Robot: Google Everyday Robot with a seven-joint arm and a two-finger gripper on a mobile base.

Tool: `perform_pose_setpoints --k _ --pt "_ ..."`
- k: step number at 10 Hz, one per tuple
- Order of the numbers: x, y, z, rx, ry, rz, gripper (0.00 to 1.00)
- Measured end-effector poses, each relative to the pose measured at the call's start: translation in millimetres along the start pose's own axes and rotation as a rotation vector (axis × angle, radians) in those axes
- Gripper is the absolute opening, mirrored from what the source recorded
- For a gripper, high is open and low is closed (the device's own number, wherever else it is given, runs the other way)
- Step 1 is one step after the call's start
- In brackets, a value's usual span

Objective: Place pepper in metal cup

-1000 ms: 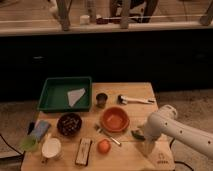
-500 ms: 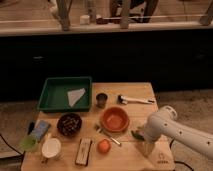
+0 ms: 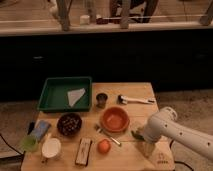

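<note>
The metal cup (image 3: 102,99) is small, dull grey and upright at the table's middle back, right of the green tray. My gripper (image 3: 143,144) hangs from the white arm (image 3: 170,127) over the table's front right, right of the orange bowl (image 3: 115,119). A small dark green shape (image 3: 136,133), likely the pepper, shows just left of the gripper, at the wrist's edge. It is not held but lying on the table. The cup is well apart from the gripper, up and to the left.
A green tray (image 3: 50,95) holds a white paper (image 3: 76,96). A white-handled tool (image 3: 135,99) lies at the back right. A dark bowl (image 3: 69,124), a round orange fruit (image 3: 103,146), a utensil (image 3: 107,135), a white mug (image 3: 51,148), a light green cup (image 3: 30,143) and a dark bar (image 3: 83,151) fill the front.
</note>
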Motion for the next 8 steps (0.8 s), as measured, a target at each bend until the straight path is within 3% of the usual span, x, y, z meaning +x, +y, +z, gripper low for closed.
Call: perform_pose_setpoints --k 8 --pt "0.3 4.4 4.6 -0.008 -0.004 -0.011 0.8"
